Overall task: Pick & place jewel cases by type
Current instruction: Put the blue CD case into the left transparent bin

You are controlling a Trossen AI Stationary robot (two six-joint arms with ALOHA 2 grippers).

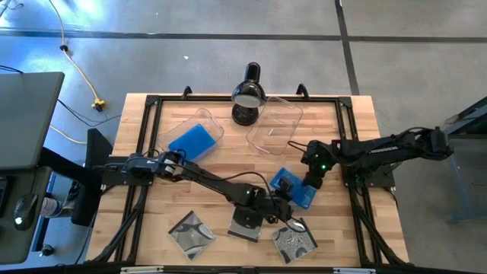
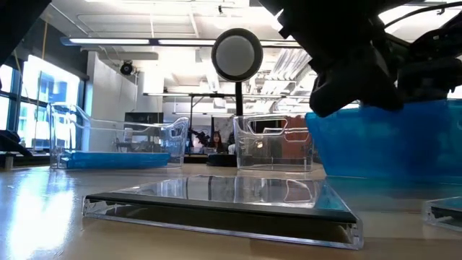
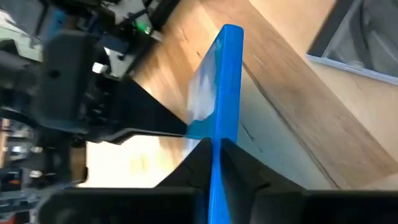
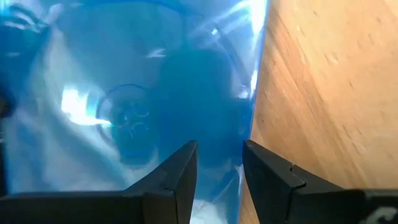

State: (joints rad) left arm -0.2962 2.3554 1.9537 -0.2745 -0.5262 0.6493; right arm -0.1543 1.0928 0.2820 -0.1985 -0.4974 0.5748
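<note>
Overhead, lower centre: my left gripper (image 1: 283,207) and right gripper (image 1: 310,180) flank a blue jewel case (image 1: 293,189), apparently a handover. Left wrist view, centre: left fingers clamp its edge, holding it upright. Right wrist view: right fingers (image 4: 180,171) straddle its edge, parted, not pinching.

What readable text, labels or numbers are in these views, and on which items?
None readable in any view.
Blue jewel case gripped edge-on by the left end effector: no print visible.
Clear jewel case nearest the low camera: only reflections of the room, no lettering.
Clear jewel cases seen from above: silvery disc sheen, no legible label.
Clear tubs: no markings visible.
Lamp: no markings visible.
</note>
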